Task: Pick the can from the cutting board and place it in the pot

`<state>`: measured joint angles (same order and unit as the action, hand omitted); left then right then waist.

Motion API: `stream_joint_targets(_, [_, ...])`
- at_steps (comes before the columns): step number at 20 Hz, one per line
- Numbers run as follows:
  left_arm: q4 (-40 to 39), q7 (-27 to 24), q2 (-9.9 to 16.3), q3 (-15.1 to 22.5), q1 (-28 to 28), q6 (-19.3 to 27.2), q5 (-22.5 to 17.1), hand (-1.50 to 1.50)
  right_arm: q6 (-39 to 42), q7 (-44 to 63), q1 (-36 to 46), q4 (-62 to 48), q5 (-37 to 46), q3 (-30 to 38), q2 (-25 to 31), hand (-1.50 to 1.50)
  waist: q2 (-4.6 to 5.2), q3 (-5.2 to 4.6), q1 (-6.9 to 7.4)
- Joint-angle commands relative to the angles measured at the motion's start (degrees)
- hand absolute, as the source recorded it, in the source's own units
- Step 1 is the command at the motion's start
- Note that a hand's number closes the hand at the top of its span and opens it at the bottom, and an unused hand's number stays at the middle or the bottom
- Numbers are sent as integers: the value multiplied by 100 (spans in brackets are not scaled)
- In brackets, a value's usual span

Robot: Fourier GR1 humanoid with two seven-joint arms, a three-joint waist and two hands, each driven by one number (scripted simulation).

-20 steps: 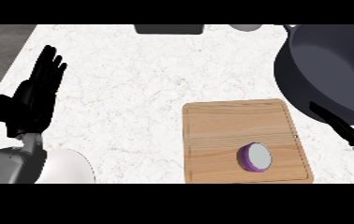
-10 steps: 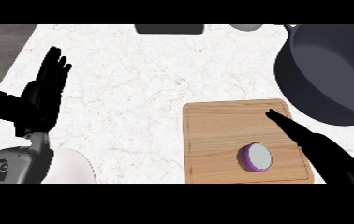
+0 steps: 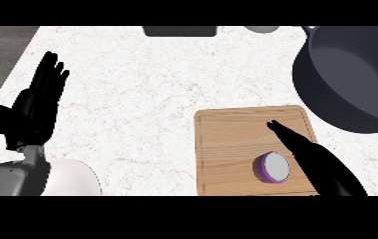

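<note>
A purple can (image 3: 272,166) with a pale lid stands on the wooden cutting board (image 3: 229,148), near its front right part. My right hand (image 3: 314,158) comes in from the lower right over the board, fingers straight and open, just right of the can, its fingertips reaching past it. The dark pot (image 3: 339,78) sits at the right edge, beyond the board. My left hand (image 3: 37,103) rests open at the left edge, fingers up.
A dark flat object (image 3: 179,31) and a small grey round thing (image 3: 262,29) lie at the counter's far edge. The white marble counter (image 3: 148,93) spreads between the left hand and the board.
My right hand has come into view from the lower right and moved left over the board towards the can's right side. The left hand has barely shifted.
</note>
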<state>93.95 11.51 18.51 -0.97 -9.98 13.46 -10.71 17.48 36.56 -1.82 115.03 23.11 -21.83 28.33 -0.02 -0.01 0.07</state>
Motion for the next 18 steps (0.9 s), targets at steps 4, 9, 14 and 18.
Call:
stream_joint_targets(4, [86,59,-346,93,3,25,304,0,20,-613,-187,-668,543,273,-185,-150,-1,3,-13])
stream_joint_targets(9, [396,159,-503,142,194,48,525,0,93,-802,44,-1055,740,317,-555,-150,-1,3,5])
stream_joint_targets(14, [56,84,-465,-164,-51,-250,457,0,-73,-916,9,-1551,1334,158,-961,-150,0,2,-4])
stream_joint_targets(18, [-131,62,-552,-235,-196,-244,618,0,-28,-933,178,-1815,1549,323,-1151,-150,1,2,-12])
